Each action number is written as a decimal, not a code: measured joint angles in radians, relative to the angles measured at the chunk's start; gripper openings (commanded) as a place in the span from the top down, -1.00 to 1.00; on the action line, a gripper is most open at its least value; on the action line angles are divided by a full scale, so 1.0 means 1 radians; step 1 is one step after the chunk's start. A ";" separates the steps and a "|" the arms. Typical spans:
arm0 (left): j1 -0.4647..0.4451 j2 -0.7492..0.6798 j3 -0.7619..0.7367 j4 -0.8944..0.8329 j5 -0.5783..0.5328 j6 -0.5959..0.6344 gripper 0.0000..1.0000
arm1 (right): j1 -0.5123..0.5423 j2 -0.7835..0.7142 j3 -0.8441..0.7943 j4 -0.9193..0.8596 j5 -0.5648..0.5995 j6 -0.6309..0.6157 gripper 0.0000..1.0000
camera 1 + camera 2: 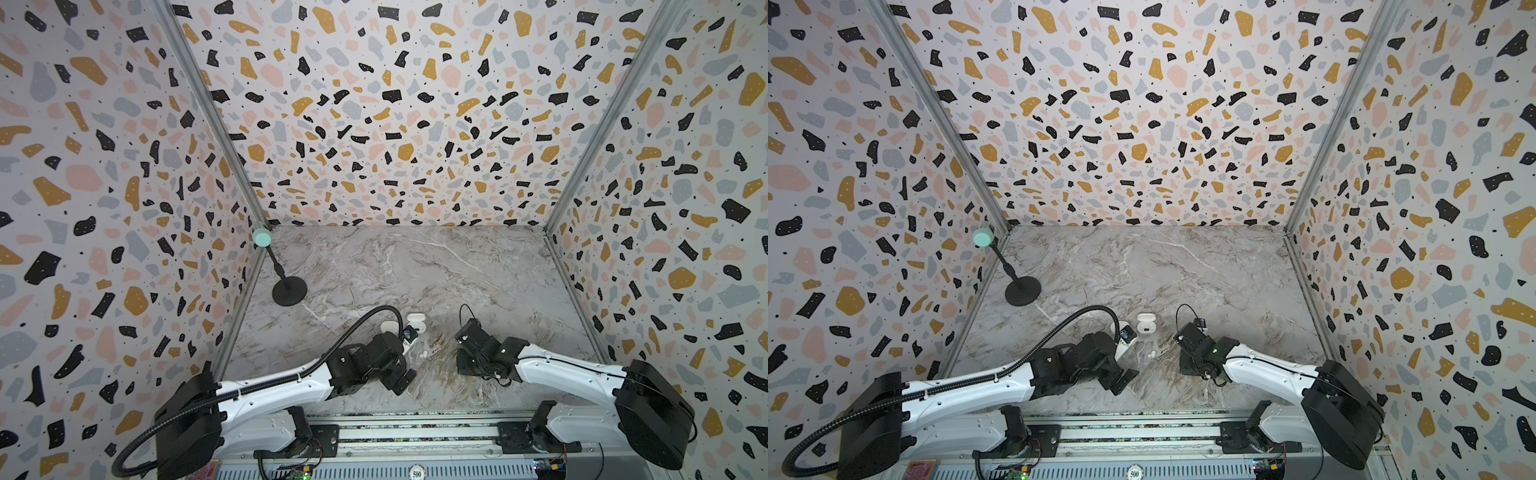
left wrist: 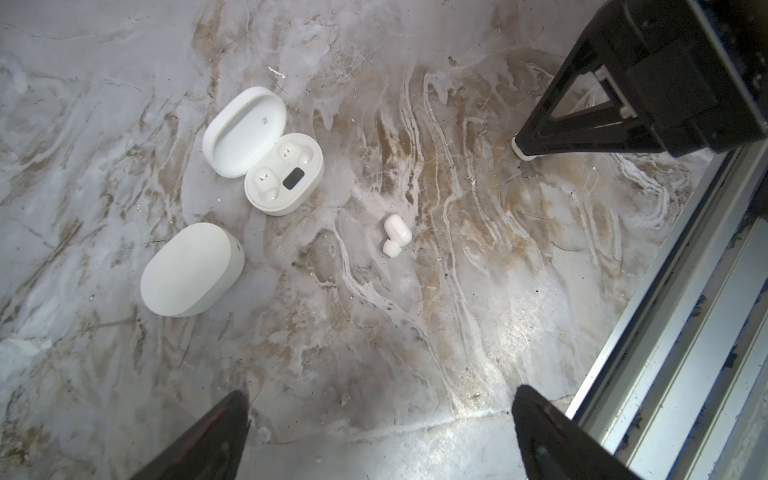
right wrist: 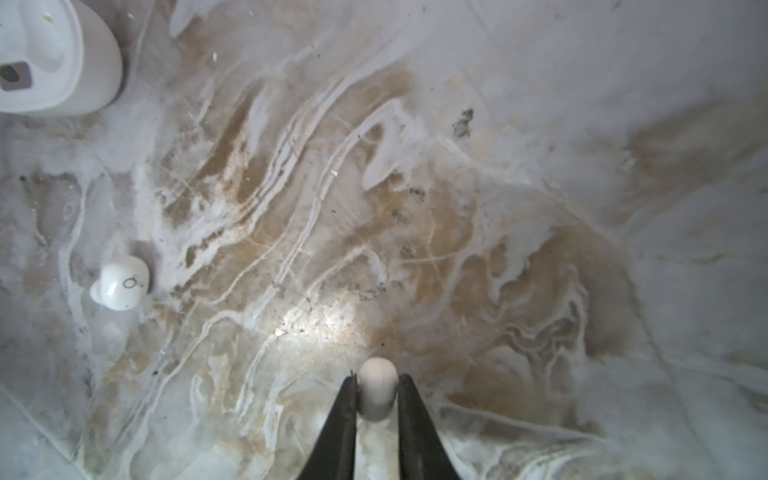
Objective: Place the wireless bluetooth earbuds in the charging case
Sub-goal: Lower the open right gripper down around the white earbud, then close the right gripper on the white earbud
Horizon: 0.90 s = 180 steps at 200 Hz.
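A: What do we see on the counter?

B: Grey marble. Midway between its side edges, nearer the front edge than the back, two white cases lie just beside each other. The open case has its lid thrown back, so both sockets face up, bare. The closed case lies shut.

A: Where are the earbuds?

B: We find two in view. A loose earbud lies on the counter near the open case, on its front-edge side. The gripped earbud sits between the right fingers, farther toward the right edge and apart from both cases.

A: How do the fingers stand?

B: The right fingers are narrow, pinching that bud across its slim sides with the rounded end poking past the tips. We judge that leaves the end free to meet a socket. We cannot quite tell whether the bud has left the surface. The left fingers stand wide and hold nothing, near the front edge, likely kept back to give the right arm room.

A: How far along are we?

B: Early, we judge. No bud is seated, and the carry to the open case comes next.
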<state>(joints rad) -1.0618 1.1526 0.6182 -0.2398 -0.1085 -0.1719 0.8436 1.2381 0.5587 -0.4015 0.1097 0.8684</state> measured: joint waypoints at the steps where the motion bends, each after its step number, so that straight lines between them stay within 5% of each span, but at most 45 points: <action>1: 0.000 0.000 0.000 0.000 0.000 0.000 -1.00 | 0.000 0.000 0.000 -0.001 0.001 -0.002 0.50; 82: -0.001 0.000 0.000 0.000 0.004 0.000 -1.00 | 0.000 -0.030 0.035 -0.053 0.026 -0.036 0.28; 180: -0.001 0.000 0.000 -0.001 0.007 0.000 -1.00 | 0.038 -0.077 0.042 -0.058 -0.010 0.016 0.28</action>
<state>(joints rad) -1.0626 1.1526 0.6182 -0.2405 -0.1017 -0.1719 0.8814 1.1610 0.6006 -0.4595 0.1001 0.8848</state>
